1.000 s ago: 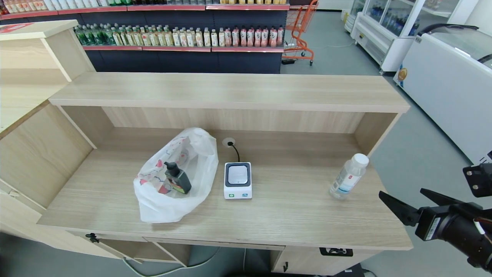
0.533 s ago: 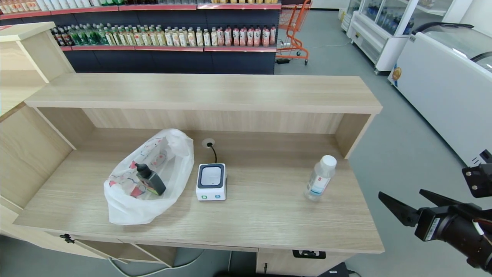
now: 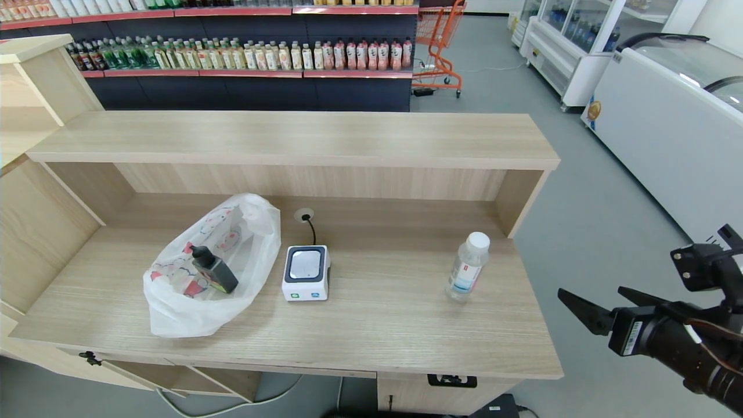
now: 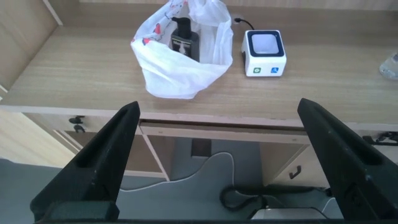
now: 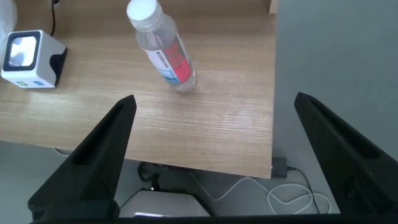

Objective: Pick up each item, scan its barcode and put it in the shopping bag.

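Observation:
A clear water bottle (image 3: 466,266) with a white cap stands upright on the right part of the wooden counter (image 3: 377,325); it also appears in the right wrist view (image 5: 163,52). A white shopping bag (image 3: 203,270) lies open on the left, holding a dark pump bottle (image 3: 213,270); the bag (image 4: 180,46) and pump bottle (image 4: 185,38) show too in the left wrist view. Between them sits a white barcode scanner (image 3: 306,272), (image 4: 264,52), (image 5: 29,57). My right gripper (image 3: 603,306) hangs open off the counter's right end, nothing in it. My left gripper (image 4: 221,155) is open above and out past the counter's front edge.
A raised ledge (image 3: 290,139) runs along the counter's back, with side walls at both ends. A cable (image 3: 310,227) leads from the scanner to a hole in the counter. Store shelves, an orange cart (image 3: 441,46) and freezers (image 3: 667,110) stand beyond.
The head camera has turned right, so the whole counter shifted left in view. The bottle, bag and scanner kept their places on the counter. The right gripper stays open.

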You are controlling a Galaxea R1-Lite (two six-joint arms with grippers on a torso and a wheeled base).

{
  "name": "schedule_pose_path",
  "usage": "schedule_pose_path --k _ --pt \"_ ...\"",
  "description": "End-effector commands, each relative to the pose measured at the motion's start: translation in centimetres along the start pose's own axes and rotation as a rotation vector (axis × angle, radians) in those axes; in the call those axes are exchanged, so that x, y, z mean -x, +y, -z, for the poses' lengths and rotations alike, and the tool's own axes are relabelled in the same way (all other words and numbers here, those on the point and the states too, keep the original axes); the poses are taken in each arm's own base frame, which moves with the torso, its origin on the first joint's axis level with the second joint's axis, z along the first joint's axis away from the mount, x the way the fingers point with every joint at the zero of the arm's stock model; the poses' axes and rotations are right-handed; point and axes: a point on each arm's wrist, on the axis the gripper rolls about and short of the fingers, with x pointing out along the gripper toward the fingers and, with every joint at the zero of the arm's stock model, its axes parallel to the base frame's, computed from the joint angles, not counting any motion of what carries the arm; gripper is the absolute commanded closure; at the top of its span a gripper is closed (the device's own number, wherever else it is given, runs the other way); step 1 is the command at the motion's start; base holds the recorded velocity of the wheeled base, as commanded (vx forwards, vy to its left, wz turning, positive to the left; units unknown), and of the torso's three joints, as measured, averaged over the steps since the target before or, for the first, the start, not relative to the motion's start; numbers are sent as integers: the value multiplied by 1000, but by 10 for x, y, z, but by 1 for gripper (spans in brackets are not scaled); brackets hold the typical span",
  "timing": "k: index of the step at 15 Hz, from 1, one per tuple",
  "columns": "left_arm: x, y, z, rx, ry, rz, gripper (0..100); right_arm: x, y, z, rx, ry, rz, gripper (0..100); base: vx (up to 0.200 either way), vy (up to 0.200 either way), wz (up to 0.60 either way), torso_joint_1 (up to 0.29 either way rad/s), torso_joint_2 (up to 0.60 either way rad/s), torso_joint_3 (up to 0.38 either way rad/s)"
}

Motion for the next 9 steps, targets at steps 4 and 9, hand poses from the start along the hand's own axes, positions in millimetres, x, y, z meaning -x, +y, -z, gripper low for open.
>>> schedule_pose_path --k 4,9 --pt "0 0 0 0 0 0 0 -32 1 23 36 148 10 0 0 0 0 0 0 0" --pt "0 0 0 0 0 1 0 -60 4 31 37 166 8 0 0 0 0 0 0 0"
